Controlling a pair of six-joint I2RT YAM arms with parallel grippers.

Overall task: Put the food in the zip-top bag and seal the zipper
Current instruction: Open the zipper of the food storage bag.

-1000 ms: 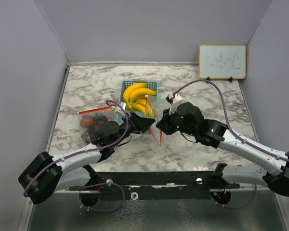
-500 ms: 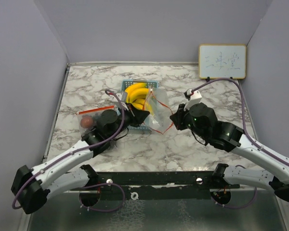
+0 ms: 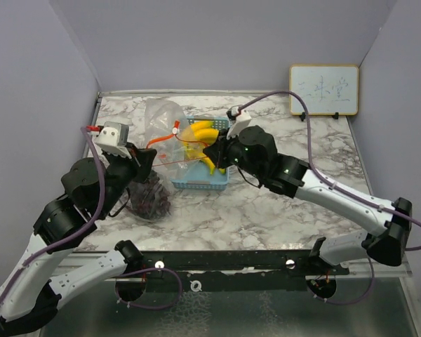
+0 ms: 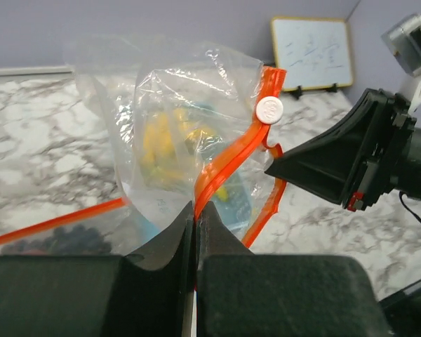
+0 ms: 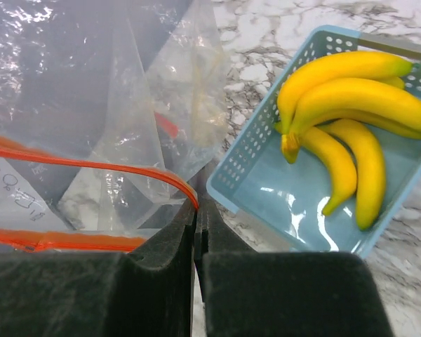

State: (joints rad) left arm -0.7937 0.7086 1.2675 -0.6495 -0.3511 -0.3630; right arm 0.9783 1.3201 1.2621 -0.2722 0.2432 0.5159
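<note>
A clear zip-top bag (image 3: 161, 116) with an orange zipper hangs stretched between both grippers above the table. My left gripper (image 3: 149, 160) (image 4: 195, 210) is shut on the zipper strip; the white slider (image 4: 269, 110) sits further along it. At the other end of the zipper my right gripper (image 3: 212, 151) (image 5: 196, 203) is shut on it, just beside the basket. Yellow bananas (image 3: 200, 135) (image 5: 344, 105) lie in the blue basket (image 3: 203, 184). Dark purple grapes (image 3: 149, 198) lie in clear plastic under the left gripper; whether that is the same bag I cannot tell.
A small whiteboard (image 3: 323, 90) stands at the back right of the marble table (image 3: 302, 140). Grey walls close in the left, back and right sides. The left arm is raised high over the table's left part.
The left gripper has shut on the bag's zipper and risen to the left. The right gripper carried its end back over the basket. The bag now hangs lifted between them.
</note>
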